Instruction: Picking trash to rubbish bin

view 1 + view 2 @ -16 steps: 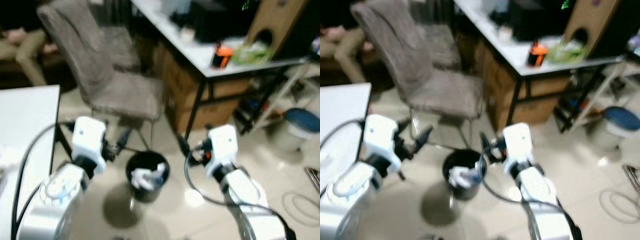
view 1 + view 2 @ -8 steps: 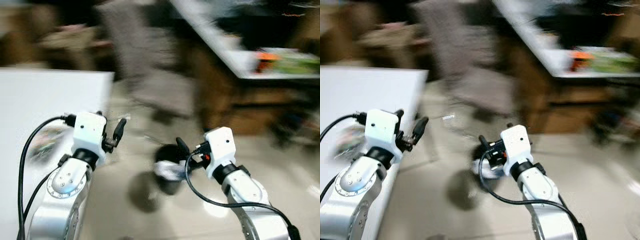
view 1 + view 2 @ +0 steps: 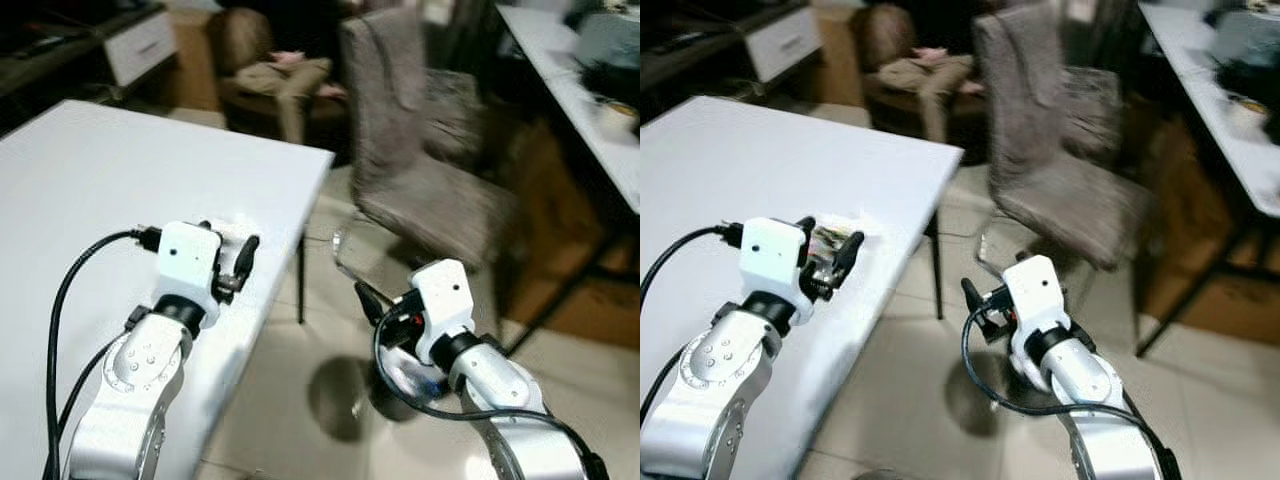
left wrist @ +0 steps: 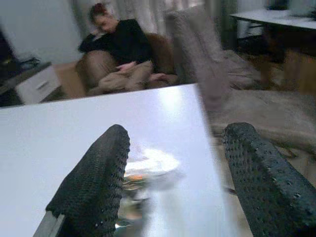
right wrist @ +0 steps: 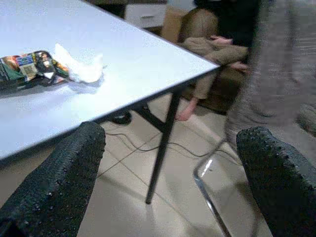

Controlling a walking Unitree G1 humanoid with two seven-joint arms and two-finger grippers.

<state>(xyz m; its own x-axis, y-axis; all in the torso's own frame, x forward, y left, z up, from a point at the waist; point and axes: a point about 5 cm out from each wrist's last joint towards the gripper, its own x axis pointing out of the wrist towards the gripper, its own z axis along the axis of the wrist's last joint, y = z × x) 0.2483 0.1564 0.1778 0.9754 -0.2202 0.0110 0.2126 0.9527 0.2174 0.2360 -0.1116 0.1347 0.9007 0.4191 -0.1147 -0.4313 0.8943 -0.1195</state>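
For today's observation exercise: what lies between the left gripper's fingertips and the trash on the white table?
Only bare tabletop. In the left wrist view the open left gripper faces the crumpled wrapper and tissue on the white table, nothing between.

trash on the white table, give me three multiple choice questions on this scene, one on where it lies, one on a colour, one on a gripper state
1. Where does the trash lie?
A. on the white table, near its edge
B. on the grey chair
C. on the floor

2. What colour is the crumpled tissue beside the printed wrapper?
A. black
B. white
C. red

3. How do the left gripper fingers stand?
A. shut on the wrapper
B. shut on nothing
C. open, holding nothing

Answers: 1 A, the right wrist view shows it on the tabletop near the edge. 2 B, the tissue is plain white. 3 C, the left wrist view shows a wide gap between the fingers.
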